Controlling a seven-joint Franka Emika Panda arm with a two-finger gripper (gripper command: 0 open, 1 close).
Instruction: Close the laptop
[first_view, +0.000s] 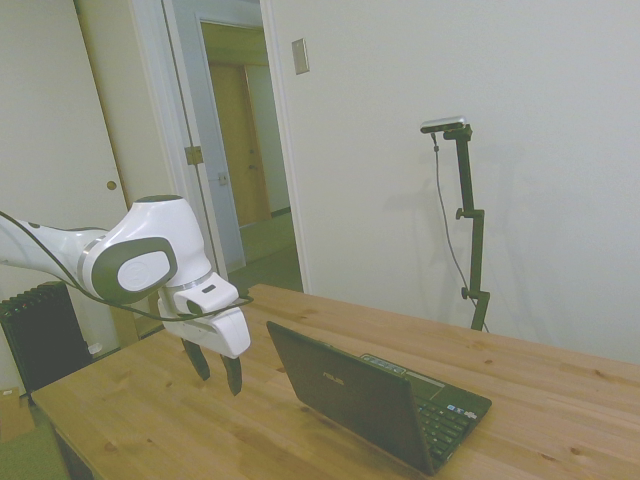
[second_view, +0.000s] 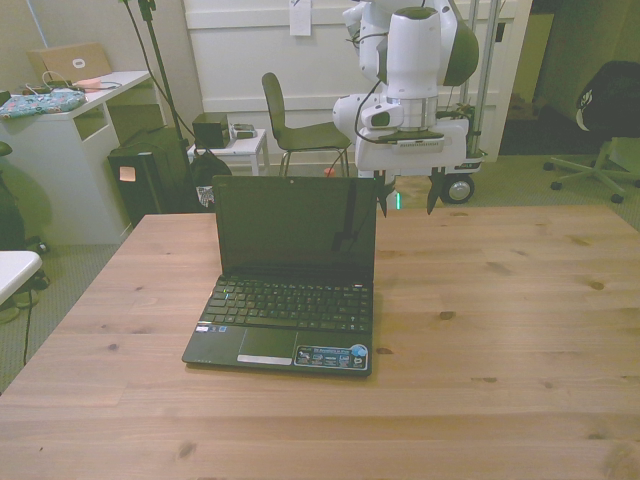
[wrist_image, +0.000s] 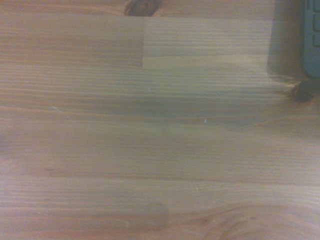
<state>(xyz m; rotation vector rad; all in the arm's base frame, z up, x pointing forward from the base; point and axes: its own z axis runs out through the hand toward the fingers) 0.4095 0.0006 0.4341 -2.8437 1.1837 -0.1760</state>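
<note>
Laptop (second_view: 285, 280) open mid-table, lid upright; gripper (second_view: 406, 193), fingers apart, hovers behind it toward the far edge, and pushing low could slide it instead of folding it.

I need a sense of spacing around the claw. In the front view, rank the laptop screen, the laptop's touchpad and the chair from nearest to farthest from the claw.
1. Laptop screen, just toward the front view's left of the claw.
2. Chair, behind the table.
3. Touchpad, at the laptop's front edge.
</note>
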